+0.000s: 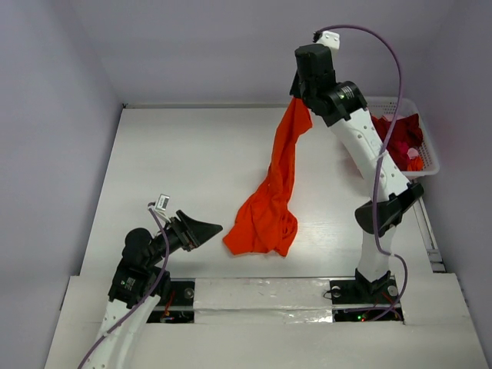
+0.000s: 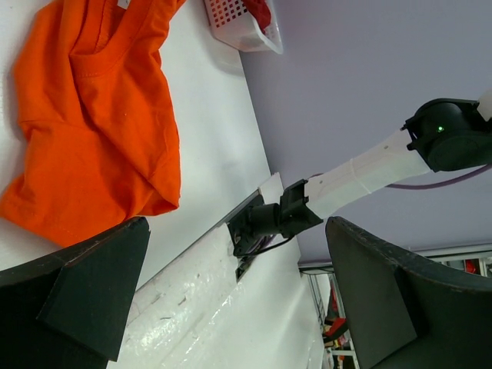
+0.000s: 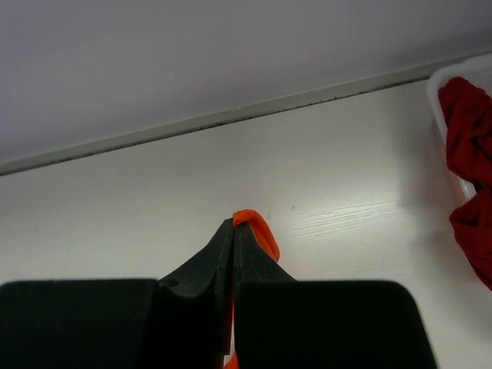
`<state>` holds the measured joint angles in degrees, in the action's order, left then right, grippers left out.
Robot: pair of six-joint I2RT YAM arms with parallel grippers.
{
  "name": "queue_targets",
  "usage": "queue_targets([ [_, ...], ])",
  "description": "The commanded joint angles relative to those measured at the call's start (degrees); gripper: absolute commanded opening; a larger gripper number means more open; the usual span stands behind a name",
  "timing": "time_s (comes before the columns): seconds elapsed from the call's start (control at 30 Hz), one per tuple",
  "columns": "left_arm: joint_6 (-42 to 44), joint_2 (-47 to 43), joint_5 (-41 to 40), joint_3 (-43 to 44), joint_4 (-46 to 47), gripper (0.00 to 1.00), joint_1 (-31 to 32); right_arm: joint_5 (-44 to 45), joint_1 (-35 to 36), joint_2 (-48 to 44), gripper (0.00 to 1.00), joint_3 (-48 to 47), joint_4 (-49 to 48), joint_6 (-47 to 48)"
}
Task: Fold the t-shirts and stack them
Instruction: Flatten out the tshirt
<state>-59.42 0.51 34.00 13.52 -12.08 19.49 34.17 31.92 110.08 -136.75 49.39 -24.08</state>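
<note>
Orange t-shirt [image 1: 269, 207] up off the table [image 1: 177, 169] at one end, pinched at a fold in the right pincer [image 1: 297, 98], clenched tight on the cloth near the far edge. Trails down in a long twisted drape, lower part bunched on the table near the middle. Over on the right, dark crimson t-shirt [image 1: 400, 132] heaped in the white lattice basket [image 1: 432, 163]. Left pincer [image 1: 206, 228] low at the near left, spread wide, grasping nothing, apart from the orange heap.
</note>
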Motion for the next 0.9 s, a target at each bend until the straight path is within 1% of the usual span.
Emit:
queue_targets([
  [0.0, 0.18, -6.49, 1.07, 1.77, 1.53, 0.99, 0.29, 2.56, -2.21, -0.14, 0.0, -0.36, 1.4, -3.87],
  [0.17, -0.08, -6.58, 0.98, 2.83, 0.65, 0.99, 0.29, 7.48, -4.67, 0.75, 0.0, 0.42, 3.79, -6.77],
  [0.2, -0.08, -6.67, 0.98, 2.92, 0.56, 0.99, 0.29, 7.66, -5.2, 0.4, 0.0, 2.17, 3.53, -8.08],
  [0.3, 0.27, -6.75, 0.89, 3.18, -0.31, 0.99, 0.29, 7.14, -5.91, -1.53, 0.0, 5.17, 1.07, -8.1],
  [0.43, 0.27, -7.02, 0.72, 1.69, -0.84, 0.99, 0.29, 8.8, -5.91, -0.05, 0.0, 4.39, 2.99, -8.79],
  [0.57, 0.0, -7.1, 0.81, 0.72, -1.19, 0.99, 0.29, 10.38, -7.66, 0.31, 0.0, 4.91, 3.08, -9.67],
  [0.67, 0.27, -7.19, 0.81, 1.16, -1.98, 0.99, 0.29, 10.65, -8.28, 0.57, 0.0, 5.0, 3.08, -10.03],
  [0.77, 0.53, -7.28, 0.81, 1.6, -2.69, 0.99, 0.29, 7.94, -10.65, 1.62, 0.0, 4.04, 3.35, -9.67],
  [0.87, 0.53, -7.28, 0.98, 1.95, -3.04, 0.99, 0.29, 7.31, -12.23, 3.12, 0.0, 2.89, 4.49, -10.11],
])
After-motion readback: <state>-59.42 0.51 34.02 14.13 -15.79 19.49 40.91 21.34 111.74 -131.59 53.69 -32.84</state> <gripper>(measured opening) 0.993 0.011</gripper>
